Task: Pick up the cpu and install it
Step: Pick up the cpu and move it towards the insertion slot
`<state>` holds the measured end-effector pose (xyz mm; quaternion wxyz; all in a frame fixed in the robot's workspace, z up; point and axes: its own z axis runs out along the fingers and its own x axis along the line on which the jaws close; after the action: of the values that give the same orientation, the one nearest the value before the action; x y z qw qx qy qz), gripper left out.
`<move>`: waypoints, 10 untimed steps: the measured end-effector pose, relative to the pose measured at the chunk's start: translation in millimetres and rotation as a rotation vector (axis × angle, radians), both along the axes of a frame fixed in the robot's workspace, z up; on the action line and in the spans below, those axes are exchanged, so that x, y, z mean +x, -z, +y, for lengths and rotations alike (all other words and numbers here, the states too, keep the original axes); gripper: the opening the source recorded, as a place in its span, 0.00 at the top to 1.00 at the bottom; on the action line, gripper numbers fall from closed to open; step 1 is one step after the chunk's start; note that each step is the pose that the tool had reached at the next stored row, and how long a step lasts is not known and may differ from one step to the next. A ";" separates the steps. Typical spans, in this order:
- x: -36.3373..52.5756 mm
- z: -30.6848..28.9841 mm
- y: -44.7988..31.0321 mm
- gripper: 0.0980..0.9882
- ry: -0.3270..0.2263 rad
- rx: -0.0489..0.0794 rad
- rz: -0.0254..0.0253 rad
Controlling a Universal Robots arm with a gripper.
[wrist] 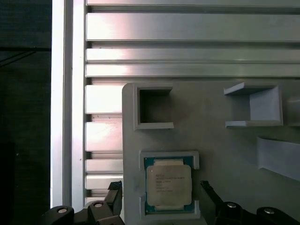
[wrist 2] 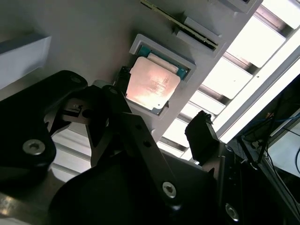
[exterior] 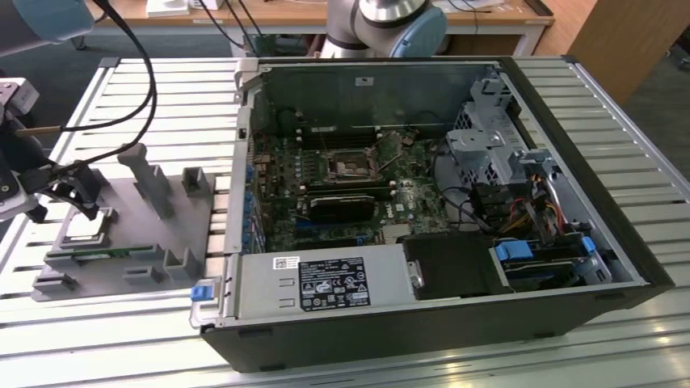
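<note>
The cpu (wrist: 168,186) is a small square chip with a silvery top plate, lying flat in a pale-rimmed pocket of the grey fixture plate (wrist: 211,140). The second wrist view shows the cpu (wrist 2: 152,84) in that same pocket. My gripper (wrist: 161,192) is open just above it, with one black fingertip (wrist: 115,191) on each side and neither touching the chip. In the exterior view the gripper (exterior: 84,206) hangs over the fixture plate (exterior: 161,234) at the exterior view's left, with the cpu (exterior: 89,234) right below it.
An open computer case (exterior: 431,202) lies on the slatted aluminium table (exterior: 129,89), with the motherboard socket (exterior: 351,166) exposed inside. The fixture plate carries upright grey holders (exterior: 145,174) and a green memory stick (exterior: 97,257). Another arm's base (exterior: 389,24) stands behind the case.
</note>
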<state>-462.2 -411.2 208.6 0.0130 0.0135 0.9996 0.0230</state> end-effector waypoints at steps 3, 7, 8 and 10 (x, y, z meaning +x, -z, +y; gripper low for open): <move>0.0 0.0 1.8 0.26 0.000 0.000 0.0000; 0.0 -0.2 4.5 0.26 0.000 0.000 0.0000; 0.0 -0.2 5.3 0.26 0.000 0.000 0.0000; 0.0 -0.5 6.8 0.26 0.000 0.000 0.0002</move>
<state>-462.2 -411.7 201.9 0.0129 0.0136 0.9996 0.0230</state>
